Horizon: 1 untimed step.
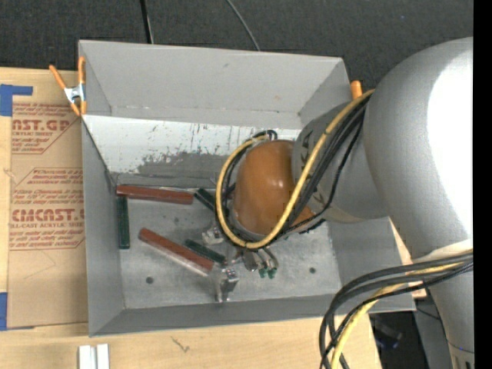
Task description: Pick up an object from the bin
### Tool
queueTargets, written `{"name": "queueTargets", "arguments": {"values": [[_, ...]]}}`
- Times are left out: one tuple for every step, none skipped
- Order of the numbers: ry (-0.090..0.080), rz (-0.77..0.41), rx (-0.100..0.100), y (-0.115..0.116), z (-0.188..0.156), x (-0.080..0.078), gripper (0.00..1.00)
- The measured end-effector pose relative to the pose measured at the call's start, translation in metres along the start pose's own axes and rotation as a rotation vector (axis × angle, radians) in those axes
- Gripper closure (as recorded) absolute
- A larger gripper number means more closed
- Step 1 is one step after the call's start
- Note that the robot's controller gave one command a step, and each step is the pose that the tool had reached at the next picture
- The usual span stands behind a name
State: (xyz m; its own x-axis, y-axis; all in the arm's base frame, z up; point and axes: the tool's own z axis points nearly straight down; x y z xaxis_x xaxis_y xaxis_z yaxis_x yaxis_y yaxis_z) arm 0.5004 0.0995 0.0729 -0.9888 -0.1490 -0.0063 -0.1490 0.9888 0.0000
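Observation:
My gripper (227,280) reaches down below the orange cover to the bin floor near the front wall, at the right end of a reddish-brown flat stick (175,252) that lies slanted across the floor. Its metal fingertips sit just past that stick's end. A small dark green piece (204,249) lies beside the stick right next to the gripper, and another green bit (267,270) shows to the gripper's right. The end of the small dark green piece can be seen between the fingers.
A second reddish-brown stick (154,194) lies along the back of the floor at the left. A dark green bar (123,224) stands along the left wall. Another dark green piece (206,199) pokes out beside the orange cover. The arm covers the bin's right half.

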Motion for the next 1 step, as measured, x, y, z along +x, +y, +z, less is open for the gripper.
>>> {"name": "queueTargets", "arguments": {"values": [[-0.005,-0.002,0.001,0.0013,-0.0002,-0.0011,0.0]]}}
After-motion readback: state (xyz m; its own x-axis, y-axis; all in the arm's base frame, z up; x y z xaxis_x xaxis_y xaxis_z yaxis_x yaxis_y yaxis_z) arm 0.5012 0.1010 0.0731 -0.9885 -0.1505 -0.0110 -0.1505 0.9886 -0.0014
